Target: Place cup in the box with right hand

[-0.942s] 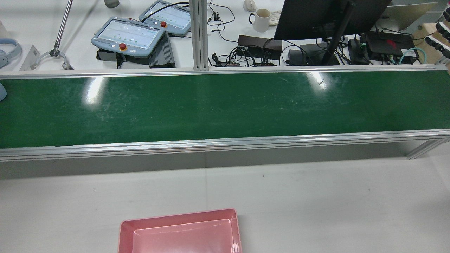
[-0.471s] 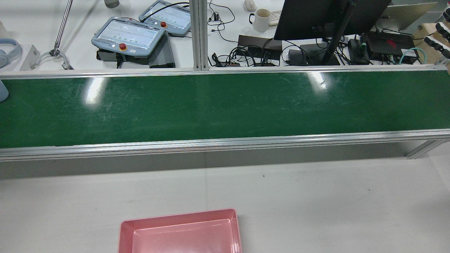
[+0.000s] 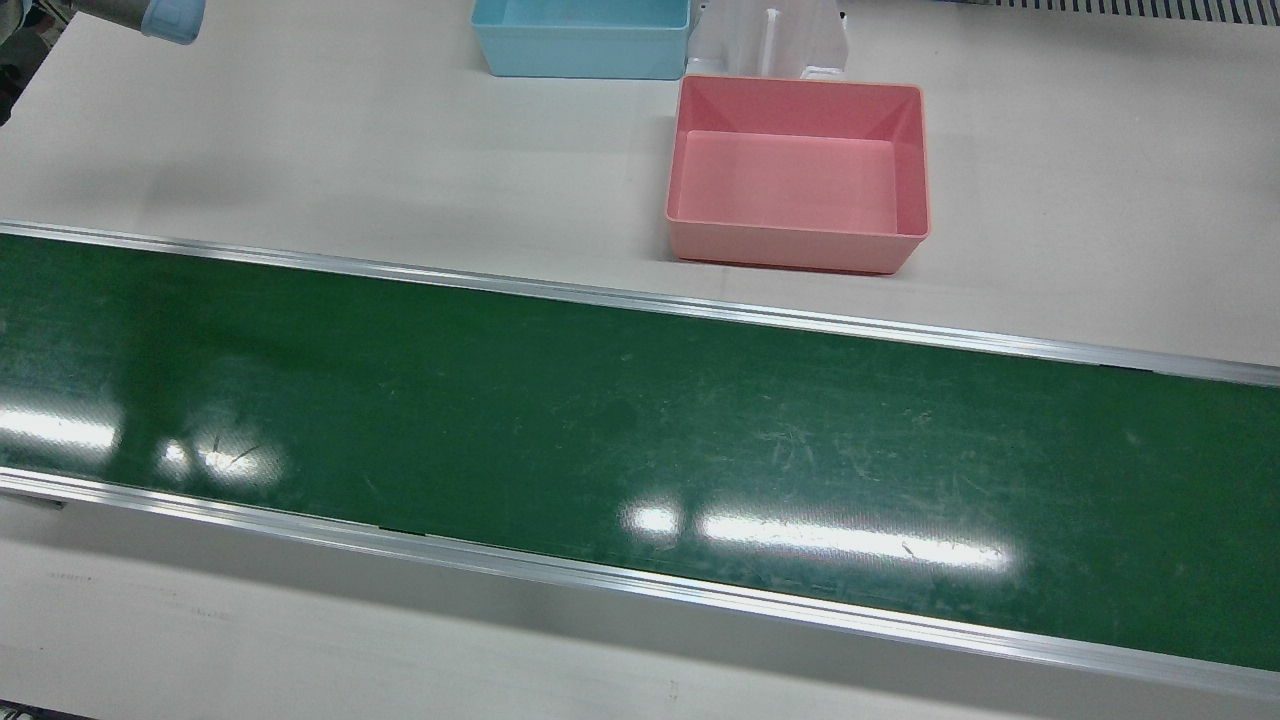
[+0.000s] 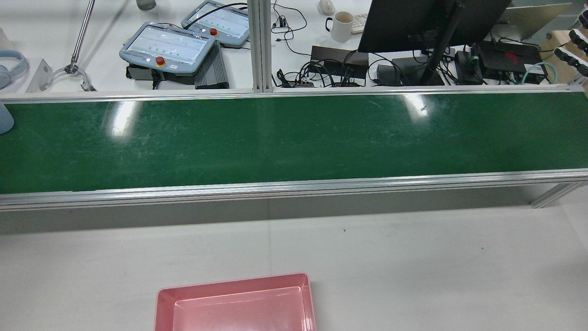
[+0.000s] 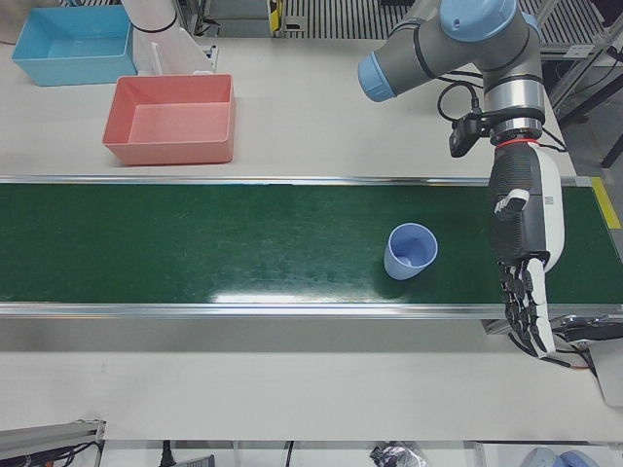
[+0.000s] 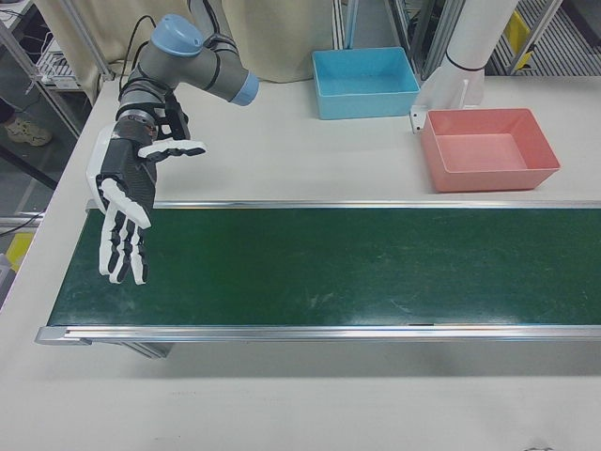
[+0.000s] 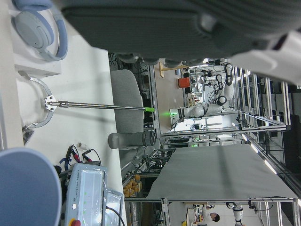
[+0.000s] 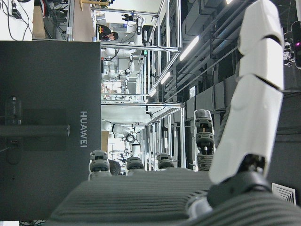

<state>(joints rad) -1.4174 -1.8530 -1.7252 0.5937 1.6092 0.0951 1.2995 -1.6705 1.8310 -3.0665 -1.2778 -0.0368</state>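
Two hands up, neither holding anything. Right hand (image 6: pixel 125 224) hanging over the belt (image 6: pixel 329 268) at its right-arm end, palm toward the right-front camera, fingers (image 6: pixel 120 246) spread wide and pointing level, clear of the belt surface. Left hand (image 5: pixel 522 284) at the opposite end of the belt, likewise spread, fingers nearly level, past the belt's operator-side rail, touching nothing.

Cup (image 5: pixel 411 251): pale blue, upright, mouth open upward, on the belt toward its left-arm end, near the left hand but apart from it. Only a sliver of it visible at the edge of the rear view. Well apart from the right hand, with most of the belt's length between them.

Pink box (image 3: pixel 797 175) empty, on the worktop (image 3: pixel 350 150) just beyond the belt's robot-side rail, about mid-length. Blue box (image 3: pixel 581 37) farther back from the belt, also empty. Probably the pink one as target, being nearer the belt; cannot tell for sure.

Step in hand, as judged: pre-grasp, waiting or approach. No contact yet, nothing lifted, nothing placed.

Next move calls for: getting cup and right hand together, as the belt carries the cup toward it. Then lowering around the cup wall, fingers on opposite sides, closing without tipping it. Light, open cup, so likely easy to knock over. After that, lift clear of the rail and carry across to the box.
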